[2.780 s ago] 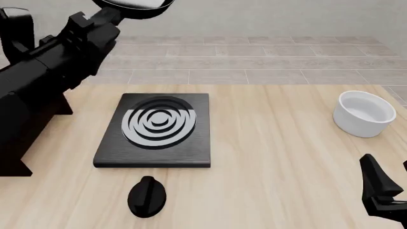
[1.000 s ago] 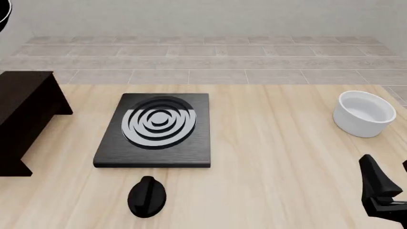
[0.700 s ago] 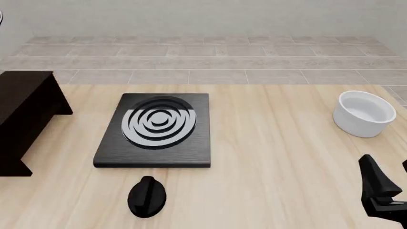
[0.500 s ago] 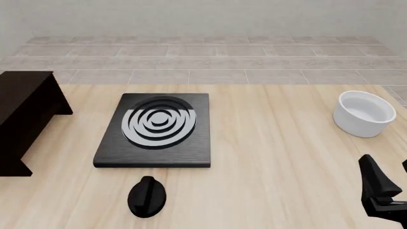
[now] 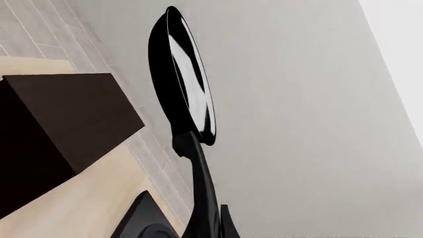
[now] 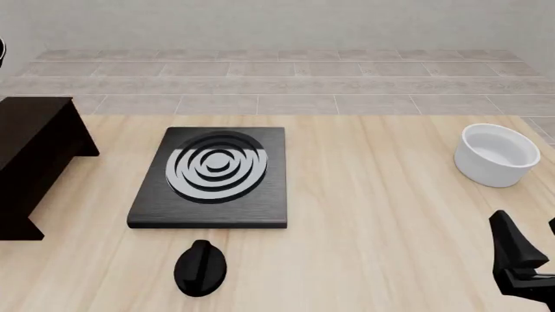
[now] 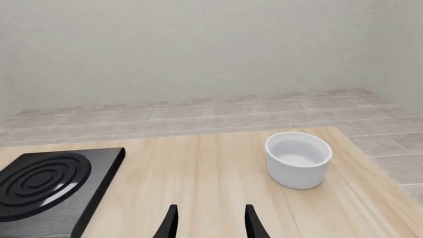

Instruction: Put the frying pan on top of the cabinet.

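The glossy black frying pan [image 5: 188, 79] hangs in the air, seen nearly edge-on in the left wrist view. Its long handle [image 5: 201, 188] runs back into my left gripper [image 5: 210, 232], which is shut on it at the frame's edge. The dark brown cabinet [image 5: 66, 114] stands beyond and below the pan. In the front view the cabinet [image 6: 35, 140] is at the table's far left, and only a sliver of the pan [image 6: 2, 49] shows at the left edge above it. My right gripper [image 7: 210, 225] stays open and holds nothing, low at the front right [image 6: 531, 250].
A black square stove plate [image 6: 212, 175] with silver rings lies left of centre. In front of it lies a small black knob [image 6: 200, 268]. At the right side of the table stands a white bowl [image 6: 497, 155]. A tiled floor and pale wall lie beyond the table.
The left arm with the pan swung out of the front view to the left. A sliver of the pan now shows again at the left edge. The right arm has not moved.
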`<state>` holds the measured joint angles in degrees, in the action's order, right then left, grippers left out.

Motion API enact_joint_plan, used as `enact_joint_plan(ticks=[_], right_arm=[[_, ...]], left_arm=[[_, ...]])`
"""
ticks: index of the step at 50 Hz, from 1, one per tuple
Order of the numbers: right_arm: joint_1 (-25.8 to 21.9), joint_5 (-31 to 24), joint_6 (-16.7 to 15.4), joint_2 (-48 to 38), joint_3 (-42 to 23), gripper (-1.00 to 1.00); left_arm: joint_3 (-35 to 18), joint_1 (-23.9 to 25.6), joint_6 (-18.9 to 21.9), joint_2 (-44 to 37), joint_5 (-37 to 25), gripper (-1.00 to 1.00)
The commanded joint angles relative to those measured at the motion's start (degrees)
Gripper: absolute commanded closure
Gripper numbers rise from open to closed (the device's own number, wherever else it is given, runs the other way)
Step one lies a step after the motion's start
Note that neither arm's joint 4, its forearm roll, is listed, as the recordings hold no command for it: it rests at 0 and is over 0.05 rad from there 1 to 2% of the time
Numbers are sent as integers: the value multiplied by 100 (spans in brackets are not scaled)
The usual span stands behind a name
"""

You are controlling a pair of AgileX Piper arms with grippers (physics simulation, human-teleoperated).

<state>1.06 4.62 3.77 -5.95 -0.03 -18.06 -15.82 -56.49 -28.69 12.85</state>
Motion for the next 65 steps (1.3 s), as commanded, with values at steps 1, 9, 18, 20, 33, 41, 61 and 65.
enact_joint_plan(ticks=[1,9,18,20,33,41,61,65], right_arm=[[6,-2,11,3,0,-100],[3,2,9,-3,0,-100],[1,2,9,-4,0,-100],[0,2,9,-4,0,-100],[6,0,19,0,0,-100],[6,1,14,-2,0,-100],[0,18,-5,-31,0,-100],[-2,21,-4,-37,0,-100]], left_arm=[[-1,57,-43,-103,232,100],[156,-45,-104,-228,421,100],[145,-200,-67,-401,510,100],[192,-219,-101,-503,617,100],[285,-284,-128,-887,978,100],[384,-303,-202,-1172,1211,100],[462,-394,-207,-1713,1654,100],[497,-411,-226,-1817,1768,100]])
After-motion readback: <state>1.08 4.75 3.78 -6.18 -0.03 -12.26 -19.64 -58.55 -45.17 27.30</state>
